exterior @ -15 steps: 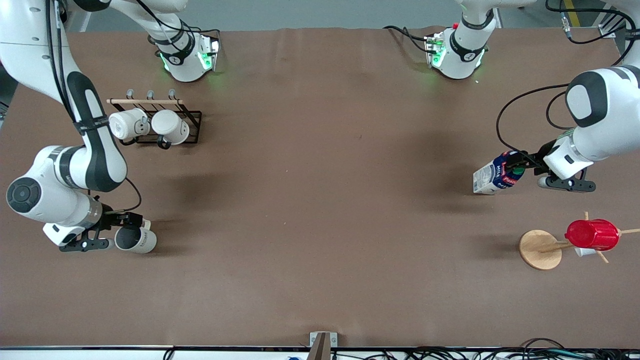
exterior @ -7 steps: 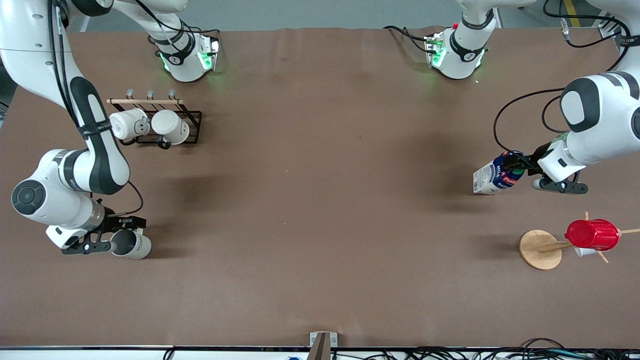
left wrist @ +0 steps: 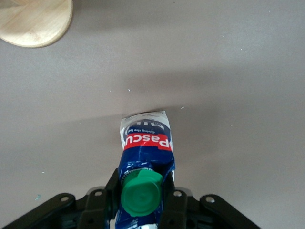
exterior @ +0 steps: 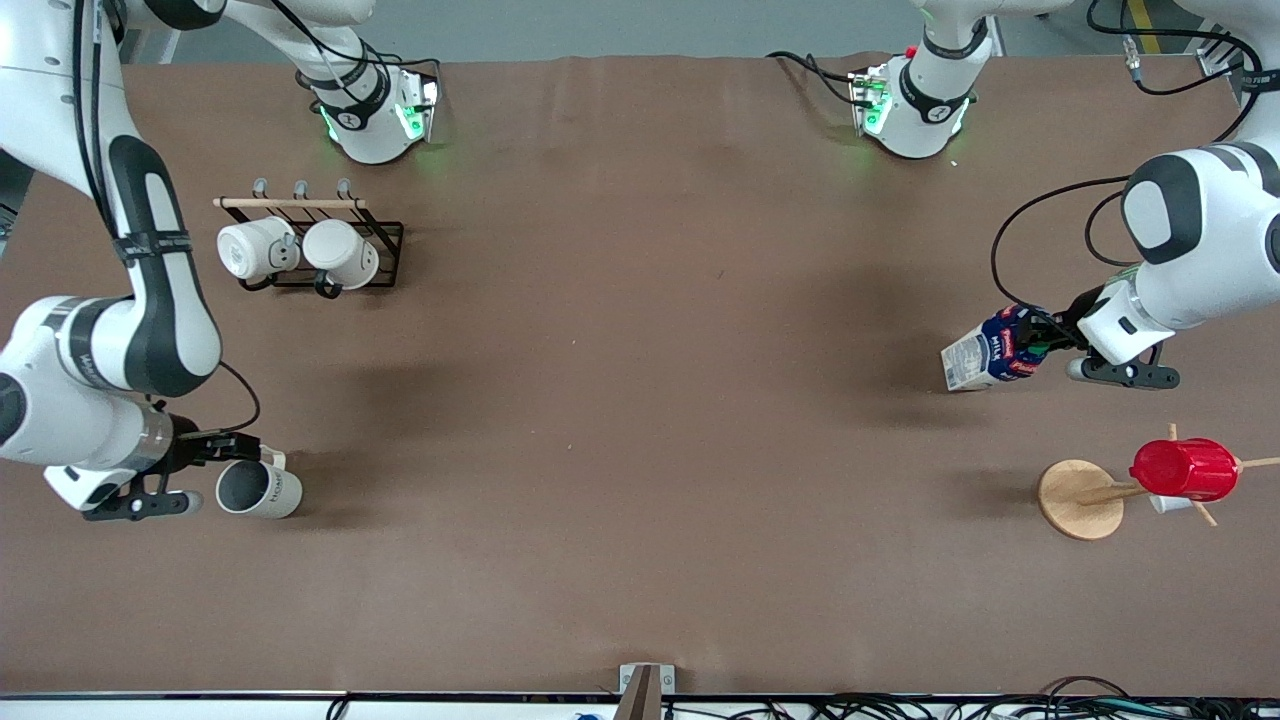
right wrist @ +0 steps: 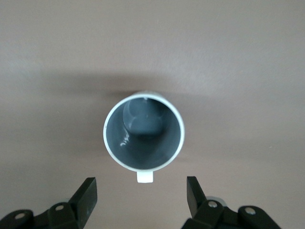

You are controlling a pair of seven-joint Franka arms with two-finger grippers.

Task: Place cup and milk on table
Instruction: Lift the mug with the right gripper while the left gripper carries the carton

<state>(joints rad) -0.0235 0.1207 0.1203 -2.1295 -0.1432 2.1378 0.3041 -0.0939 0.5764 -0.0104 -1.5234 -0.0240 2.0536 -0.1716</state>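
The cream-white cup (exterior: 258, 489) stands on the brown table (exterior: 640, 400) near the right arm's end, its grey inside showing. My right gripper (exterior: 190, 470) is open beside and above it, apart from it. In the right wrist view the cup (right wrist: 144, 131) sits clear of the open right gripper (right wrist: 142, 193). My left gripper (exterior: 1040, 340) is shut on the blue top of the milk carton (exterior: 985, 357), which stands upright on the table near the left arm's end. In the left wrist view the left gripper (left wrist: 141, 200) clamps the milk (left wrist: 145, 143) by its green cap.
A black rack (exterior: 385, 255) holding two plain white mugs stands farther from the front camera than the cup. A wooden stand (exterior: 1078, 498) with a red cup (exterior: 1185, 468) is nearer the front camera than the milk; its base shows in the left wrist view (left wrist: 33, 21).
My right gripper has risen a little, away from the cup. The left gripper has shifted the carton slightly.
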